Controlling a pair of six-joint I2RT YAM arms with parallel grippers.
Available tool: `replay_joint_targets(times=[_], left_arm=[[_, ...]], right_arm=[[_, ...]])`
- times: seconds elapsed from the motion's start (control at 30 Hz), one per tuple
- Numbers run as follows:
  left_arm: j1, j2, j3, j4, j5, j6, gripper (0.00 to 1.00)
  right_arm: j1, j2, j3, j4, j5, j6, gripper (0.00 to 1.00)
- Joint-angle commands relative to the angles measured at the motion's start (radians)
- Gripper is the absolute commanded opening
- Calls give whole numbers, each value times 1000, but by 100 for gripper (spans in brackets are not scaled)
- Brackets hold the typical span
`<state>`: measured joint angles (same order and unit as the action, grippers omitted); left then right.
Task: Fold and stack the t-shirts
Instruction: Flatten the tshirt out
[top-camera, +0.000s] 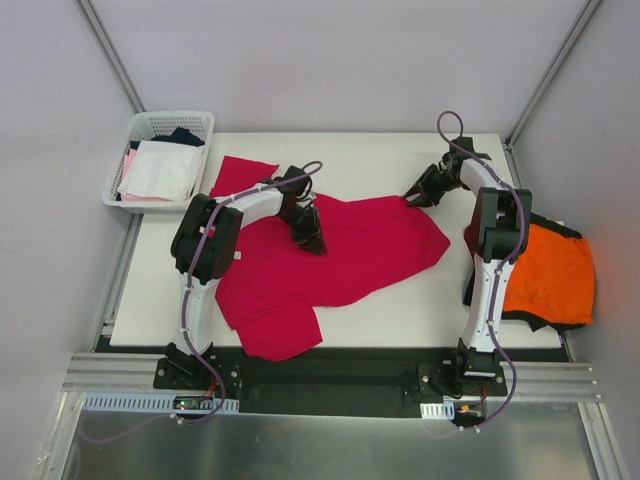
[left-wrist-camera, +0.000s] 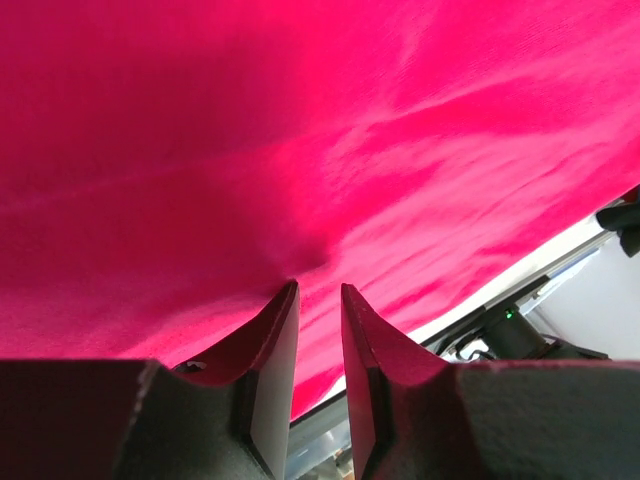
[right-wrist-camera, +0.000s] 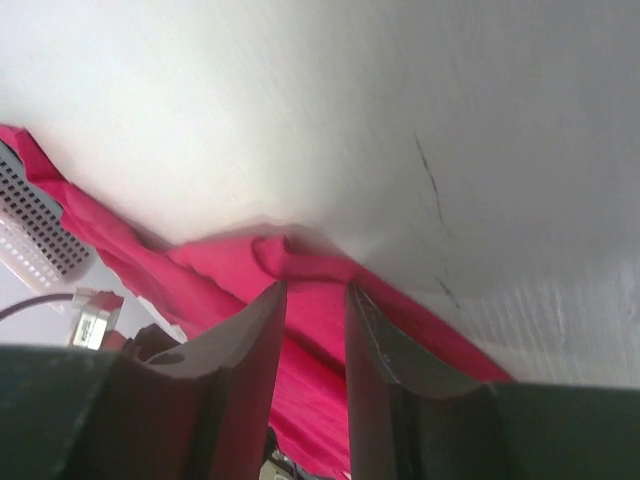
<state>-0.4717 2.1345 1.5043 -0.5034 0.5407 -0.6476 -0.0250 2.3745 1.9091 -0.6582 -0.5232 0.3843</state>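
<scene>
A crimson-magenta t-shirt (top-camera: 360, 250) lies crumpled and spread over the middle of the white table (top-camera: 380, 155). My left gripper (top-camera: 310, 238) points down onto the shirt's middle. In the left wrist view its tips (left-wrist-camera: 318, 290) touch the crimson cloth (left-wrist-camera: 300, 130) with a narrow bare gap between the jaws. My right gripper (top-camera: 410, 198) is at the shirt's far right corner. In the right wrist view its jaws (right-wrist-camera: 315, 288) stand a little apart over a rolled cloth edge (right-wrist-camera: 290, 255). An orange t-shirt (top-camera: 550, 270) lies on a black one (top-camera: 538, 321) at the table's right edge.
A white mesh basket (top-camera: 150, 122) with white, pink and dark garments stands off the table's far left corner. Grey walls close in the back and both sides. A metal rail (top-camera: 330, 375) runs along the near edge by the arm bases.
</scene>
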Motion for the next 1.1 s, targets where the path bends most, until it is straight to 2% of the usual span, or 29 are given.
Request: replay_joint_targets(times=[0.0,0.1,0.23,0.33,0.47,0.6,0.73,0.87,1.07], left_arm=[[-4,-71,-20,20,-7,-18,23],[-1,-62,-1,19,1,-21,23],[4,-56,23,19,24,-37,23],[5,-58,46,19,41,-52,24],[1,-36,94,20,74,-78,24],[-10,-22,129,20,105,-99,24],[-22,-5,140,19,149,-116,25],[-34,-16,143,19,188,-135,25],[-41,-58,145,19,219,-121,25]], right_arm=[[17,-134,-169,-13,41,-24,34],[23,-202,-240,-125,86,-53,31],[23,-366,-370,-133,112,-111,31],[23,-393,-374,-149,88,-185,31],[48,-400,-332,-169,-44,-225,30],[77,-405,-331,-153,-40,-206,30],[74,-351,-306,-113,-26,-196,30],[59,-224,-124,-110,-34,-191,30],[-12,-77,34,-78,-43,-147,34]])
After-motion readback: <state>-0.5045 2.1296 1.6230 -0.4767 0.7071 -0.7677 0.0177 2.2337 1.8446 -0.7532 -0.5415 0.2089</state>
